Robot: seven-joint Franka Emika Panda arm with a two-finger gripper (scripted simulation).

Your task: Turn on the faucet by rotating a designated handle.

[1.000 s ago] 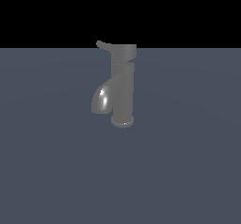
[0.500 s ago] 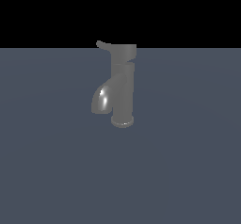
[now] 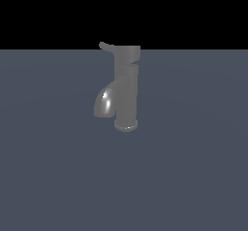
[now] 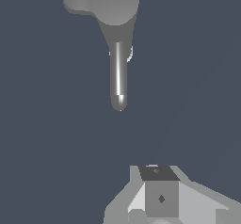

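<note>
Grey metal makes up the faucet [image 3: 126, 91], an upright cylinder standing alone on a flat slate-blue surface [image 3: 193, 176]. In the exterior view it stands near the middle of that surface, well away from the near edge of the picture, and its top rises above the surface's far edge against a black background. Its foot flares into a small round base that rests on the surface. A wider cap sits on top of the cylinder. From that cap the handle [image 3: 107, 47], a thin flat grey lever with a rounded tip, juts sideways toward the exterior view's left. Below it, a short curved spout [image 3: 103, 103] bends out and down on the same side, glossy, with a bright white highlight.

The wrist view looks down on the faucet [image 4: 115, 2]: the cap shows as a round disc, the handle [image 4: 75, 0] as a short rounded stub, and the spout [image 4: 118, 75] as a long shiny bar with a white streak.

The gripper [image 4: 160, 197] shows only in the wrist view, as white and grey blocks, well apart from the faucet and touching nothing. Its fingertips are out of frame, so I cannot tell whether it is spread or closed.
</note>
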